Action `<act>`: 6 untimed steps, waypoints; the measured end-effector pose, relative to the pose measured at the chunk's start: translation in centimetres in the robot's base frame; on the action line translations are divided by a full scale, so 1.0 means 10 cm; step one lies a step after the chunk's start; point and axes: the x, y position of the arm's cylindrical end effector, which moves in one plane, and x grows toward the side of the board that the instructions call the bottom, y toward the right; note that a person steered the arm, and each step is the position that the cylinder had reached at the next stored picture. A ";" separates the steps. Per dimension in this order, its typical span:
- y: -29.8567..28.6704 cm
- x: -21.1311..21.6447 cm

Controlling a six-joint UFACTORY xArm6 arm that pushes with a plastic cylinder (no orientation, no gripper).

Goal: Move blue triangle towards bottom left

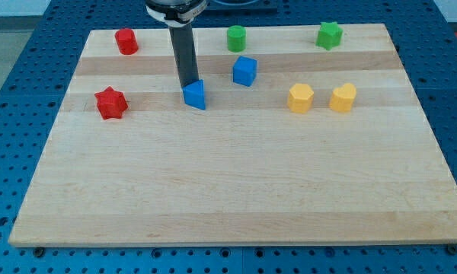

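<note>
The blue triangle [194,95] lies on the wooden board [228,183], in the upper half and left of centre. My tip [188,84] stands right at the triangle's upper edge, touching it from the view's top. The dark rod rises from there to the view's top edge. A blue cube [244,71] sits to the upper right of the triangle, apart from it.
A red star [110,103] lies left of the triangle. A red block [126,41] is at the top left. A green cylinder [236,37] and a green star [329,34] lie along the top. Two yellow blocks [300,98] [343,98] sit at the right.
</note>
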 end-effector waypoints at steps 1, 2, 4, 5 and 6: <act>0.12 0.00; 0.27 0.04; 0.29 0.44; 0.46 0.55; 0.61 0.68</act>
